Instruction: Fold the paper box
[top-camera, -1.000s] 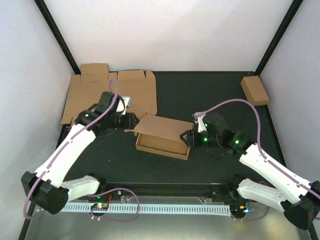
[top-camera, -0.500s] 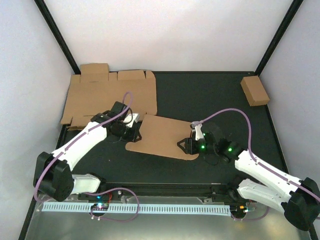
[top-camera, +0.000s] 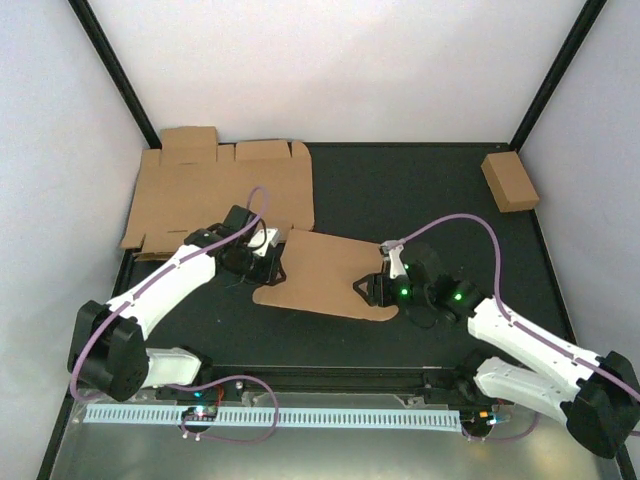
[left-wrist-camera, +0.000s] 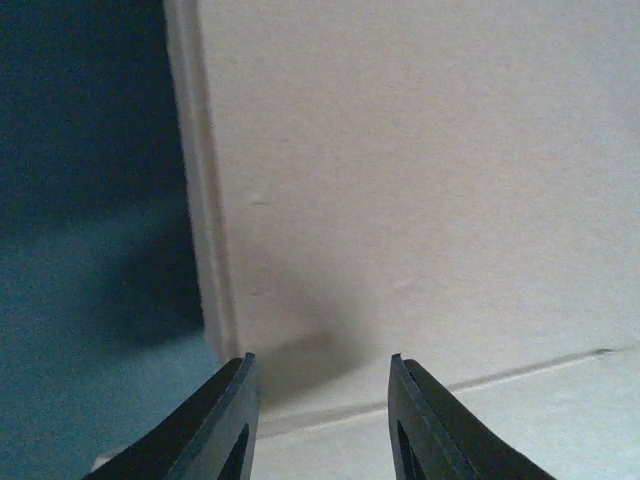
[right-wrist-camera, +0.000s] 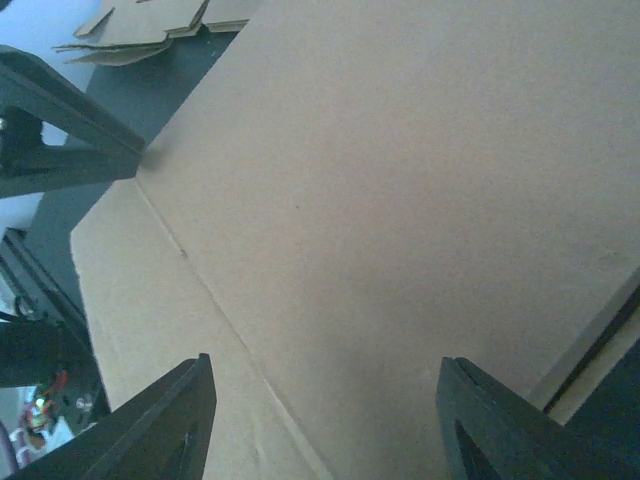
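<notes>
**Top view:** paper box (top-camera: 320, 272) sits near centre of frame on the dark mat (top-camera: 420, 190), slightly left of middle. Its long side runs upper left to lower right. Top panel lies flat over it, w/ rounded tab corners at lower left and lower right. Whether the panel is fully seated: cannot tell.

**L arm:** left gripper (top-camera: 272, 262) is at the box's left edge, approx. mid-height of frame. Wrist view shows jaws spread, gap betw. them open onto pale cardboard, nothing pinched. The board's edge runs down the left third of that view w/ dark mat beyond it, and a crease crosses lower right.

**R arm:** right gripper (top-camera: 368, 288) is over the box's right end, tips on or just above the top panel; contact not confirmed. Wrist view shows jaws spread wide w/ brown panel filling the space betw. them. A crease runs diagonally from upper left to bottom centre. Nothing gripped.

**Other items:** flat cardboard sheet (top-camera: 225, 190) lies upper left. Small closed box (top-camera: 509, 182) sits upper right, well apart from the rest.
</notes>
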